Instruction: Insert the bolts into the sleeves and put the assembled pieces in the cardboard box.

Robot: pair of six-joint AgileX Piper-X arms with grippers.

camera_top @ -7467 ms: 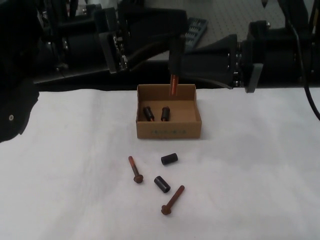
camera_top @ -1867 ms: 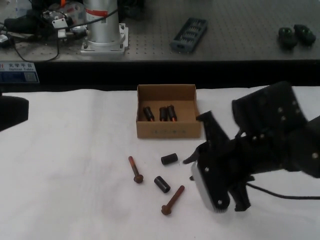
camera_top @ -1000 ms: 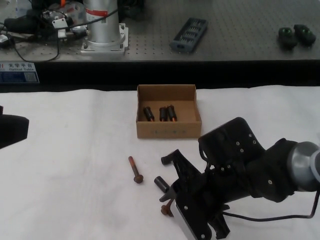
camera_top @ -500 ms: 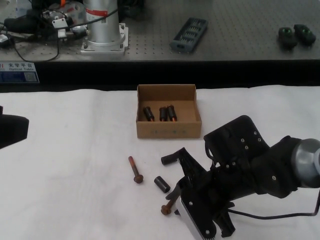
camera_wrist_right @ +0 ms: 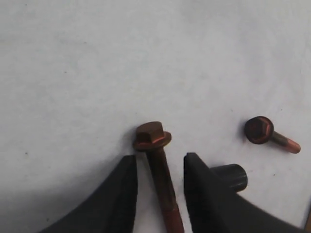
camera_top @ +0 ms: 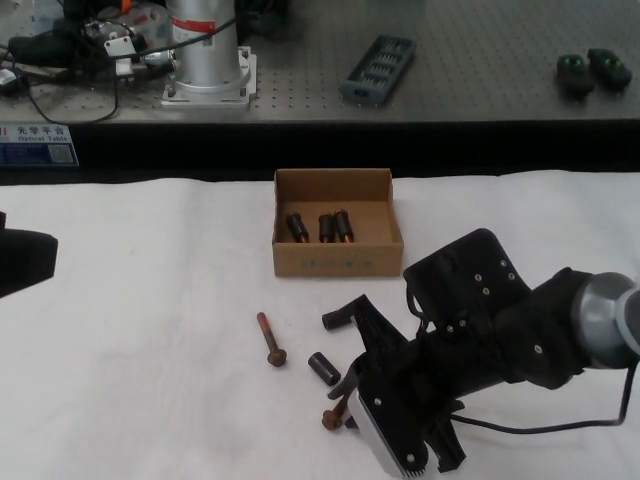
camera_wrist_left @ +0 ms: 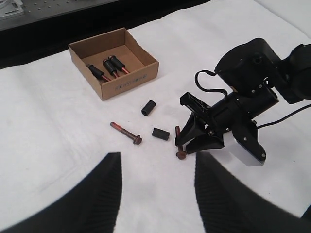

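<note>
We see the right gripper (camera_wrist_right: 160,194) low over the white cloth (camera_top: 150,350) that covers the bench. Its claw is released: the two dark fingers (camera_wrist_right: 121,194) stand on either side of the shank of the first bolt (camera_wrist_right: 156,160), and a thin strip of cloth shows between the shank and each finger, so we judge that it grasps nothing. The first bolt is rust-coloured and lies flat on the cloth, its hexagonal head clear of the fingertips; in the high view the head points toward the near edge of the bench. Just beside it lies the near sleeve (camera_wrist_left: 161,134), a short black tube on its side, and on the far side of that sleeve lies the second bolt (camera_wrist_left: 125,133), also flat and touching neither of them. The far sleeve (camera_wrist_left: 148,107) lies on its side between these loose parts and the cardboard box (camera_wrist_left: 129,85), apart from both. The cardboard box stands open-topped farther back on the cloth, and in it we count three assembled pieces (camera_wrist_left: 108,67) lying side by side, each a black sleeve with a copper-coloured shank sticking out of it. The left gripper (camera_wrist_left: 155,194) hangs above the cloth, well apart from the loose parts. Its claw is released as well, the fingers spread wide with nothing between them.
</note>
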